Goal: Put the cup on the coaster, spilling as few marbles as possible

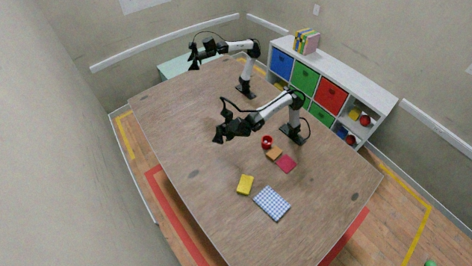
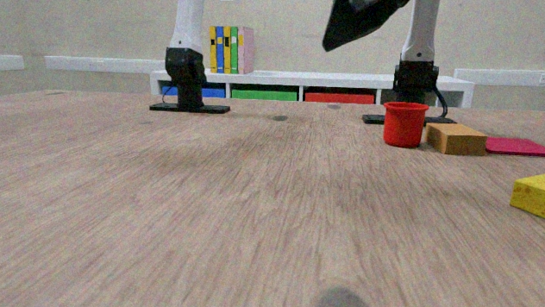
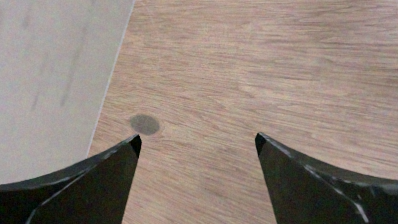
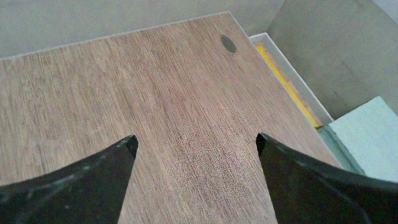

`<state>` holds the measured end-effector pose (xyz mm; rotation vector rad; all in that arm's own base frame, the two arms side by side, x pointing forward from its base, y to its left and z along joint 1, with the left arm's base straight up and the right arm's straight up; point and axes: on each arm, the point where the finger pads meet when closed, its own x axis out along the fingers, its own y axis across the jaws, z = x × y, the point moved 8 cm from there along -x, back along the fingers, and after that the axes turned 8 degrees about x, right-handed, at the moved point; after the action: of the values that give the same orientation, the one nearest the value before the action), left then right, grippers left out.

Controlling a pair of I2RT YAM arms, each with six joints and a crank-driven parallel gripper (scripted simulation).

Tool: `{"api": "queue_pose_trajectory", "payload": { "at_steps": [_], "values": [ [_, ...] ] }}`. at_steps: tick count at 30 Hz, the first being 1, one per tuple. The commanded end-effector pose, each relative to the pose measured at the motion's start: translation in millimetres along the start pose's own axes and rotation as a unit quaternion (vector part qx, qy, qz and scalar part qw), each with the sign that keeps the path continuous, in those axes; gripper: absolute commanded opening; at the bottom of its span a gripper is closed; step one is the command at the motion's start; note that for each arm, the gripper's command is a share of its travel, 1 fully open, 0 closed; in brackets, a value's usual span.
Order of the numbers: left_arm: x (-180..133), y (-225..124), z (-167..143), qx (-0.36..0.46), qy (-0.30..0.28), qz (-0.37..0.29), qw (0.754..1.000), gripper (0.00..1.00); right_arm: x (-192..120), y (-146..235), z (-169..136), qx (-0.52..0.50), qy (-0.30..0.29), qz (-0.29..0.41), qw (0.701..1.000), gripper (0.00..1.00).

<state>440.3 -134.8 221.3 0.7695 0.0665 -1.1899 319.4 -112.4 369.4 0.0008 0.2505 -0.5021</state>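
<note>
Red cup (image 1: 268, 141) (image 2: 404, 125): we see it standing upright on the wooden surface (image 1: 209, 149) (image 2: 216, 194) (image 3: 215, 100) (image 4: 150, 100), mouth up, long axis vertical, with pale marbles (image 1: 266, 142) inside. It lies nearer the shelf-side edge than the opposite edge, near the left arm's base (image 1: 303, 143) (image 2: 450, 122). From it, a tan block (image 1: 274, 153) (image 2: 463, 140) and then the flat crimson coaster (image 1: 286, 164) (image 2: 515, 147) follow, in a row roughly along the shelf-side edge, towards its corner farther from the right arm (image 1: 246, 71) (image 2: 190, 56). The cup is off the coaster, the block between them; whether cup and block touch, we cannot tell. Left tool (image 1: 218, 137) (image 2: 329, 47) (image 3: 199, 139): fully open above the surface, grasping nothing. Right tool (image 1: 194, 66) (image 4: 197, 140): likewise fully open and unladen.
</note>
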Motion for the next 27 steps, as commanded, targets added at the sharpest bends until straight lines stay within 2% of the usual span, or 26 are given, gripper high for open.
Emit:
{"api": "queue_pose_trajectory", "payload": {
  "at_steps": [1,19,22,27],
  "values": [
    [-3,5,7,0.008,-0.005,0.008,1.0,1.0,-3,-1,6,0.003,-0.01,0.0,1.0,1.0],
    [-4,3,5,0.0,0.0,0.006,1.0,1.0,-2,0,7,0.003,-0.014,0.005,1.0,1.0],
    [-9,-5,3,-0.034,0.019,0.004,0.999,1.0,-4,10,5,-0.004,-0.017,0.039,0.999,1.0],
    [-21,-24,-5,-0.13,0.073,0.004,0.989,1.0,-12,49,-1,-0.019,-0.023,0.152,0.988,1.0]
  ]
}}
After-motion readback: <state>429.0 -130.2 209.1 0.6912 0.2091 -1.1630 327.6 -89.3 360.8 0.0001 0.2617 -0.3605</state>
